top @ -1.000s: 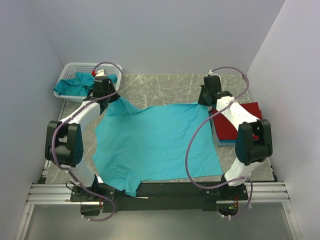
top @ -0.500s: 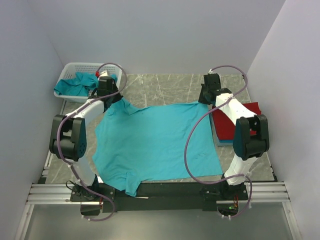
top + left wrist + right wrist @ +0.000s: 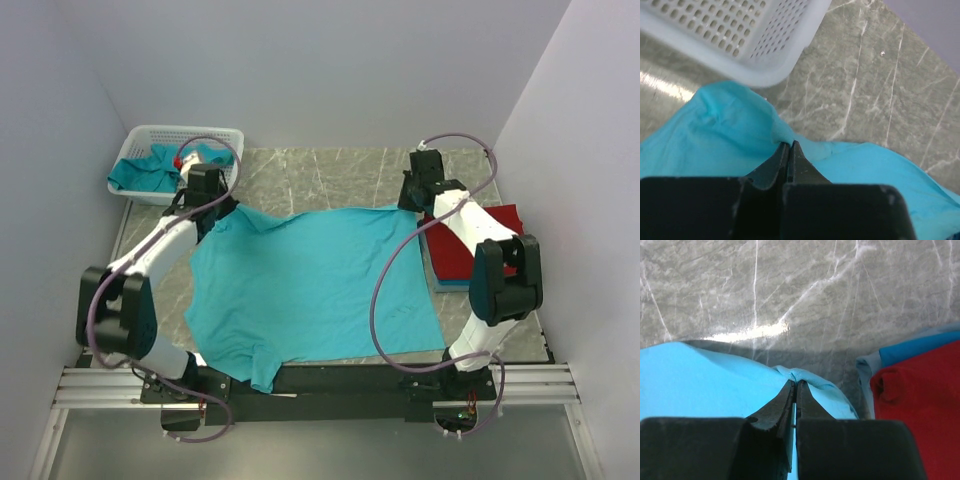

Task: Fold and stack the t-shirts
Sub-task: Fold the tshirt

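I have the teal t-shirt (image 3: 310, 285) spread flat on the table (image 3: 330, 175), just on the near side of the white basket (image 3: 232, 135), and I hold it by its two far corners. I judge this is to stretch the far edge straight before the first fold. The left gripper (image 3: 789, 146) is right beside the basket's near wall. Its jaws are pressed together on a pinch of the teal cloth, with only a thin fold between them. The right gripper (image 3: 795, 385) is well apart from the basket, across the shirt's width, and it is clamped in the same way on the other far corner. Beyond that corner, still farther from the basket, lies the folded stack: the red t-shirt (image 3: 925, 405) on the blue t-shirt (image 3: 920, 346). Inside the basket lies a crumpled teal heap (image 3: 140, 172) — more shirts to fold, I suppose.
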